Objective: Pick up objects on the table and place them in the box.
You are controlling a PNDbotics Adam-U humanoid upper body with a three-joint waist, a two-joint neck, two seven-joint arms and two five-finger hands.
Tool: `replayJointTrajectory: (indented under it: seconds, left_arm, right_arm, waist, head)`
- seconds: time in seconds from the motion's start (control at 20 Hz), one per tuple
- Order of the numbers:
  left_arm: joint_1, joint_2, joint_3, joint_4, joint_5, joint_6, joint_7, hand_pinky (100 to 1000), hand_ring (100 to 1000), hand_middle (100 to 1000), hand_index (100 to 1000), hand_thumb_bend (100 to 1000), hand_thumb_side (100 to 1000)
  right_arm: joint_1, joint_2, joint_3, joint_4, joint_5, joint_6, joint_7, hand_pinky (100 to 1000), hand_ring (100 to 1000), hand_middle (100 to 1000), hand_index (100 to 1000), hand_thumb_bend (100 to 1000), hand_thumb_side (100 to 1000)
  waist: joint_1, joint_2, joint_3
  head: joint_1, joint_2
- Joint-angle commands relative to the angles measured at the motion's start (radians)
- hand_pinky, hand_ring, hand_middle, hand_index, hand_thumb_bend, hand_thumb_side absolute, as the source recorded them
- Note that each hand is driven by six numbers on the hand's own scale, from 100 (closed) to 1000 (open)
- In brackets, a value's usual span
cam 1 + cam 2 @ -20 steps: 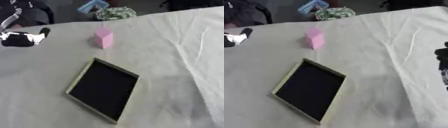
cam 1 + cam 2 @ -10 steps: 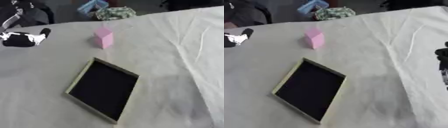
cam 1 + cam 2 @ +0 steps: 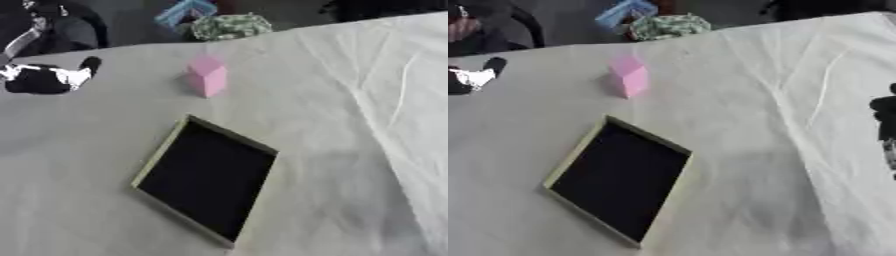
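One pink block [image 3: 207, 75] — upright, box [image 3: 206, 177] near

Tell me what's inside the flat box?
Nothing that shows. The box lies on the white cloth with only its dark bottom visible inside; the pink block stands outside, beyond it.

The setting appeared to be a staged test or demonstration area rather than a home or kitchen. The worktop [image 3: 350, 150] was covered by a plain off-white, creased cloth, and carried only a few props: a shallow rectangular box with a pale rim and black interior [image 3: 206, 178] and a small upright pink block [image 3: 208, 76]. Beyond the far edge lay a dark floor area with loose clutter: a blue object [image 3: 184, 11] and a green patterned bundle [image 3: 229, 26], their nature indistinct. No domestic or shop fittings were identifiable.
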State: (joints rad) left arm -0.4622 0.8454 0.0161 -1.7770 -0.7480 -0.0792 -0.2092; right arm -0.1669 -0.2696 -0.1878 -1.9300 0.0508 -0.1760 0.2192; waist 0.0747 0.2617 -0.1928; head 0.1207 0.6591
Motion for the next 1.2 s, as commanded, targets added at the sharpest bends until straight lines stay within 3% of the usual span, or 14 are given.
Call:
replayJointTrajectory:
  seconds: [0.05, 0.35, 0.45, 0.7, 1.2]
  left_arm:
    - [-0.017, 0.031, 0.01, -0.01, -0.004, -0.002, 0.001, 838, 775, 764, 907, 276, 521]
    - [-0.054, 0.054, -0.011, -0.003, -0.011, -0.016, -0.026, 845, 785, 772, 907, 356, 522]
    - [-0.086, 0.077, -0.033, 0.014, -0.029, -0.031, -0.05, 865, 818, 810, 932, 513, 501]
    - [-0.189, 0.115, -0.1, 0.105, -0.078, -0.091, -0.126, 877, 833, 820, 934, 615, 481]
    - [-0.436, 0.022, -0.166, 0.347, -0.161, -0.187, -0.24, 868, 826, 801, 914, 694, 458]
  right_arm:
    - [-0.007, -0.012, -0.005, -0.016, -0.006, -0.002, 0.002, 823, 809, 708, 879, 100, 460]
    - [-0.006, -0.013, -0.002, -0.015, -0.005, -0.002, 0.005, 823, 808, 708, 879, 100, 464]
    - [-0.006, -0.014, 0.001, -0.015, -0.006, -0.002, 0.009, 823, 809, 708, 880, 100, 464]
    - [-0.005, -0.02, 0.007, -0.013, -0.008, -0.003, 0.016, 823, 809, 708, 880, 100, 465]
    - [-0.009, -0.034, 0.02, -0.012, -0.015, -0.005, 0.03, 823, 808, 707, 880, 100, 468]
  waist:
    - [-0.002, -0.019, -0.001]
    - [0.002, -0.021, -0.005]
    - [0.004, -0.023, -0.009]
    - [0.014, -0.029, -0.025]
    - [0.035, -0.029, -0.062]
  head:
    - [0.003, 0.004]
    - [0.005, 0.006]
    - [0.008, 0.008]
    - [0.016, 0.013]
    - [0.012, 0.005]
